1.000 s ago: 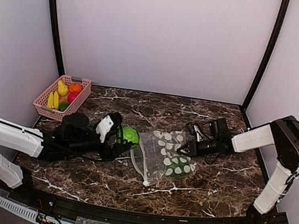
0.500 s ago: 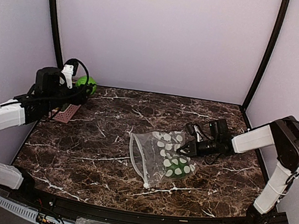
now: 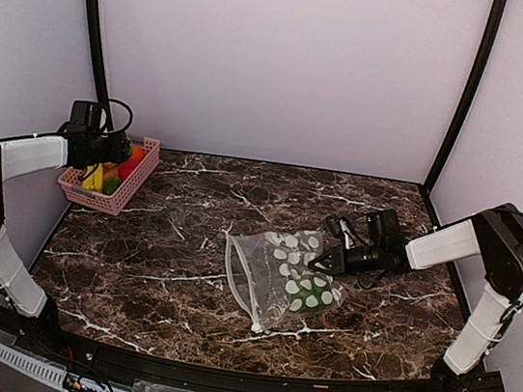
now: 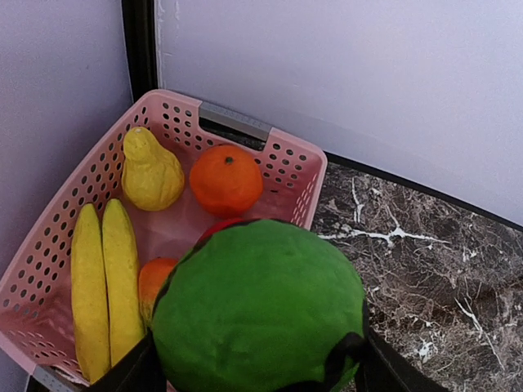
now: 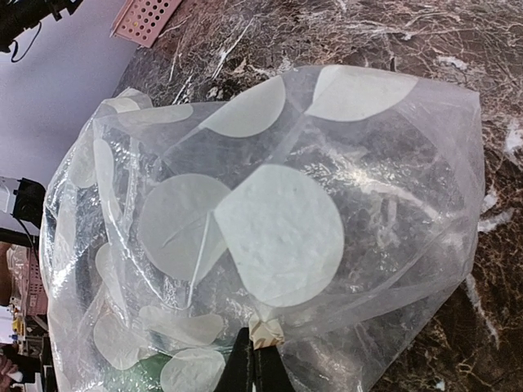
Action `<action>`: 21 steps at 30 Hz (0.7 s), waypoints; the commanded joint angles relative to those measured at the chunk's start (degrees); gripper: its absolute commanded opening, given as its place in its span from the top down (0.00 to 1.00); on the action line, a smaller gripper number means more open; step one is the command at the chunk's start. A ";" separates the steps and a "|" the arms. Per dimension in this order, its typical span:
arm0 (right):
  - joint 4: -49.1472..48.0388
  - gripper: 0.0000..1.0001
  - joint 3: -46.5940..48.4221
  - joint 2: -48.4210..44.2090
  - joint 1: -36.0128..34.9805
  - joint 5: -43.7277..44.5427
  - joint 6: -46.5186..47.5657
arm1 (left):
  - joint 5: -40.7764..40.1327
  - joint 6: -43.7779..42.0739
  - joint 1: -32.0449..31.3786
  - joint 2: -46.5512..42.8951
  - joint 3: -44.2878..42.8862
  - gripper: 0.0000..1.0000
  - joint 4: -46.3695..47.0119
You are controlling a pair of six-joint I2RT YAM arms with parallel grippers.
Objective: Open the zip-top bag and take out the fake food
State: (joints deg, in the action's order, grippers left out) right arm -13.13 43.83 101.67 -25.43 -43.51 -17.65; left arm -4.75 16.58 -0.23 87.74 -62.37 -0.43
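The zip-top bag (image 3: pixel 284 275) lies crumpled mid-table, clear with pale dots and a green patch at its near end. My right gripper (image 3: pixel 323 257) is shut on a pinch of the bag's plastic (image 5: pixel 282 331) at its right side. My left gripper (image 4: pixel 257 363) hangs over the pink basket (image 4: pixel 294 175) at the back left, shut on a big green ball of fake food (image 4: pixel 257 306), with a dark finger (image 4: pixel 135 371) on each side. In the basket lie a yellow pear (image 4: pixel 151 171), an orange (image 4: pixel 225 180), two bananas (image 4: pixel 102 286) and a small orange piece (image 4: pixel 151 282).
The pink basket (image 3: pixel 139 182) stands against the left wall by a black corner post (image 3: pixel 93 46). Purple walls close in the dark marble table (image 3: pixel 173 271) on the left, back and right.
My left arm has carried the green ball from beside the bag up and back to the left, over the basket. The right gripper and the bag have stayed in place.
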 commanded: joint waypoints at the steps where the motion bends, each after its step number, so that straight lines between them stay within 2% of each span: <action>1: -1.77 1.00 -0.68 -0.57 0.25 -0.96 -0.46 | 0.00 0.71 3.65 6.24 -7.07 0.42 -2.06; 4: -1.90 1.00 -0.76 -0.55 0.21 -1.05 -0.54 | 0.61 0.34 5.69 11.80 -13.33 0.41 -4.02; 8: -2.24 1.00 -0.94 -0.26 0.25 -1.12 -0.76 | 1.30 0.80 7.32 18.68 -16.72 0.41 -2.85; 13: -2.30 1.00 -0.90 -0.01 0.20 -1.14 -0.81 | 0.03 -1.00 7.52 23.06 -19.84 0.40 -3.33; 15: -1.97 1.00 -0.69 -0.06 0.22 -1.14 -0.57 | -0.29 -1.55 7.52 24.36 -20.91 0.38 -3.70; 21: -1.56 1.00 -0.50 -0.33 0.22 -1.23 -0.54 | -1.41 -3.32 7.72 26.63 -22.72 0.24 -5.12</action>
State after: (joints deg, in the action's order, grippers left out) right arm -13.96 43.57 101.69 -25.43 -43.94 -18.13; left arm -5.15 15.25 7.49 114.24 -82.39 -3.53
